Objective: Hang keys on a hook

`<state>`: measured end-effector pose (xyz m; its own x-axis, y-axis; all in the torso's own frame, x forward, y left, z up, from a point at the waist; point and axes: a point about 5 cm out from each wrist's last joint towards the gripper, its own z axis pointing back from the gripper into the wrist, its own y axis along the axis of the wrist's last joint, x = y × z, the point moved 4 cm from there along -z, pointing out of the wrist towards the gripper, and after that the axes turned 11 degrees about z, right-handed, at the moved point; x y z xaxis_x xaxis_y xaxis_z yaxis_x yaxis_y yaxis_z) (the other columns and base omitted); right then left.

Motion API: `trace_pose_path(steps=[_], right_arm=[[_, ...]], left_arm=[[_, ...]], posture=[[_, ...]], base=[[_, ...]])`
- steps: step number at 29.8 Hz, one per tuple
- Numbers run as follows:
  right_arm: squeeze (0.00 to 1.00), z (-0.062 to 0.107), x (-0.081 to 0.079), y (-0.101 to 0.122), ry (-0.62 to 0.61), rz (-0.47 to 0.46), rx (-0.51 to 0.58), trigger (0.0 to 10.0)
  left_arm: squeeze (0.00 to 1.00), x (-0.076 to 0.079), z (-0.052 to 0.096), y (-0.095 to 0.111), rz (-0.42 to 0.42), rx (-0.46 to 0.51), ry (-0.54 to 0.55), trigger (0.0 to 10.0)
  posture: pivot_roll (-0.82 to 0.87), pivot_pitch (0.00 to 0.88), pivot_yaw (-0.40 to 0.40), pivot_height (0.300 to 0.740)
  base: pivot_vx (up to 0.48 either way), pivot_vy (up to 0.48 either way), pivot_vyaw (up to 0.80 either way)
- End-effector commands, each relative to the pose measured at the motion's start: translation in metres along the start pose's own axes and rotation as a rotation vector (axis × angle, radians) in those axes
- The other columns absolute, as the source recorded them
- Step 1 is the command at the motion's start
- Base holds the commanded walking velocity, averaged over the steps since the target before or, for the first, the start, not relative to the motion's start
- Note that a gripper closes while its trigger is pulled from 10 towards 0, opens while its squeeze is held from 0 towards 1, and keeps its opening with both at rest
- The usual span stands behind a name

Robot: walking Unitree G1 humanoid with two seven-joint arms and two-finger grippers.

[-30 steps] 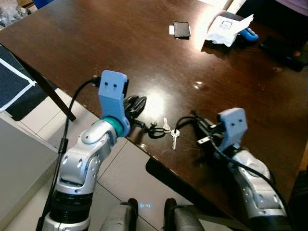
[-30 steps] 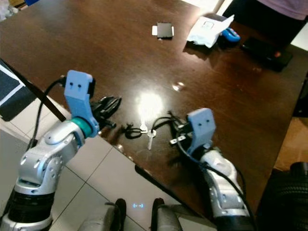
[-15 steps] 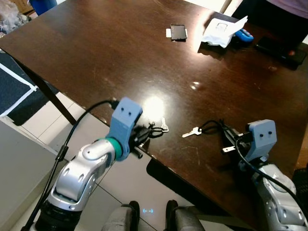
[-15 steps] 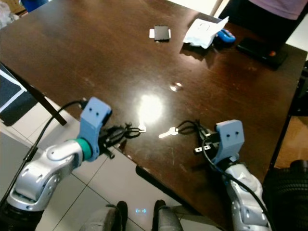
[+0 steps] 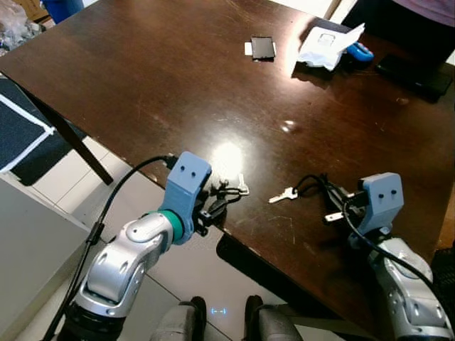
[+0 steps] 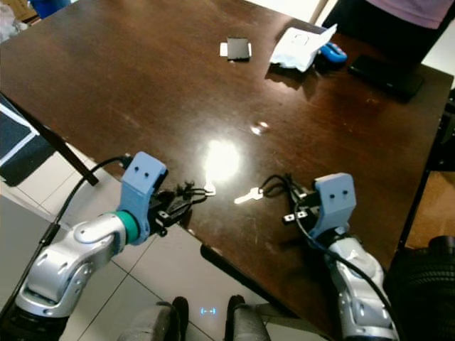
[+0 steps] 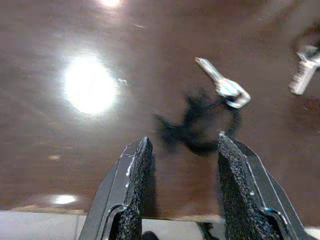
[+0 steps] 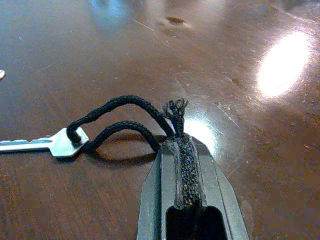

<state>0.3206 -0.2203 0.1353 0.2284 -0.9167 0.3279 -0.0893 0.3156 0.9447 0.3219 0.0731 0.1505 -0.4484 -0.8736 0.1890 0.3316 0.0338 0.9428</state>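
Two silver keys lie on the dark wooden table, each on a black cord loop. The left key and its cord lie at the table's front edge. My left gripper is open, one finger on each side of that cord and just short of it. The right key lies a short way to the right. Its cord loop runs into my right gripper, which is shut on the cord's frayed end, low over the table.
At the far side lie a black card, a white crumpled packet over a blue object, and a dark flat device. A person stands at the back right. Tiled floor and a table leg are to the left.
The two keys lay together a second ago and now lie apart; my right gripper drew its key to the right. My left gripper came down to the table edge at the other cord.
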Motion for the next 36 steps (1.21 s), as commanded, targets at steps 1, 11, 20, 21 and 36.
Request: trace_pose_path(steps=[1,11,20,21,36], right_arm=[[0.0,0.003,-0.008,-0.016,0.017,-0.02,-0.056,10.0],[0.0,0.004,-0.009,-0.02,0.015,-0.024,-0.07,10.0],[0.0,0.003,-0.012,-0.027,0.027,-0.028,-0.089,10.0],[0.0,0.003,-0.012,-0.027,0.027,-0.028,-0.089,10.0],[0.0,0.002,-0.015,-0.028,0.034,-0.03,-0.092,10.0]], left_arm=[[0.0,-0.007,0.0,-0.002,0.018,-0.014,0.035,10.0],[0.0,0.002,0.003,-0.008,0.026,-0.033,0.008,10.0],[0.0,0.02,-0.006,0.001,0.077,-0.015,-0.029,10.0],[0.0,0.02,-0.006,0.001,0.077,-0.015,-0.029,10.0],[0.0,0.016,-0.018,-0.006,0.017,-0.024,0.029,10.0]], posture=[[0.0,0.189,0.118,0.74],[0.0,0.193,0.12,0.74],[0.0,0.205,0.112,0.74],[0.0,0.205,0.112,0.74],[0.0,0.211,0.115,0.74]], base=[[0.0,0.0,0.0],[0.0,0.0,0.0],[0.0,0.0,0.0],[0.0,0.0,0.0],[0.0,0.0,0.0]])
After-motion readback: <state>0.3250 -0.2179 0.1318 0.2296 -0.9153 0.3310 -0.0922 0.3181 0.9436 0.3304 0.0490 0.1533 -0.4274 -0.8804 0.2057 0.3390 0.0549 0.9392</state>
